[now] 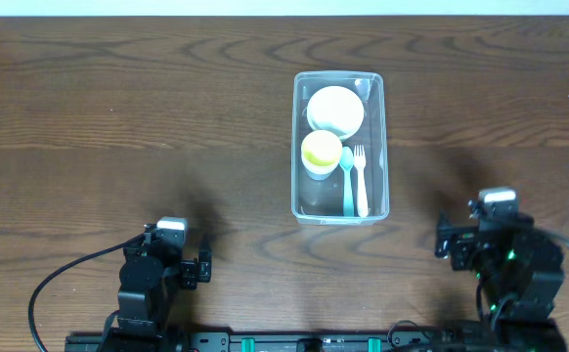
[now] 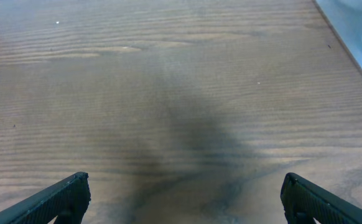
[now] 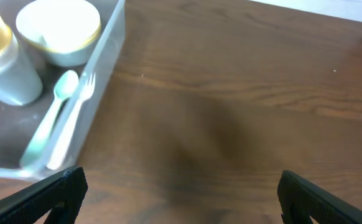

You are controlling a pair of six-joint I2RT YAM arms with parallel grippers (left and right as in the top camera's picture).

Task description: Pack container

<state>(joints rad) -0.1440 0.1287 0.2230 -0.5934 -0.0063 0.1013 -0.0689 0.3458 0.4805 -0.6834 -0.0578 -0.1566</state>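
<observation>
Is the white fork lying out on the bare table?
No, the fork lies inside the container, next to the teal spoon.

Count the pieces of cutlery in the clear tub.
2. A teal spoon and a white fork lie side by side along the right side of the tub, the spoon next to the cup. Something small could be hidden under the bowl.

Both arms are black and blocky. The left arm (image 1: 153,279), above the left end of the black bar (image 1: 265,342), has a white cap (image 1: 171,226) and a thin black cable (image 1: 69,269) curling out from it. The right arm (image 1: 509,259), past the bar's right end, has a white top (image 1: 498,197) and tiny green lights (image 1: 507,256). The fingers (image 2: 53,200) are dark with slanted ends.
</observation>
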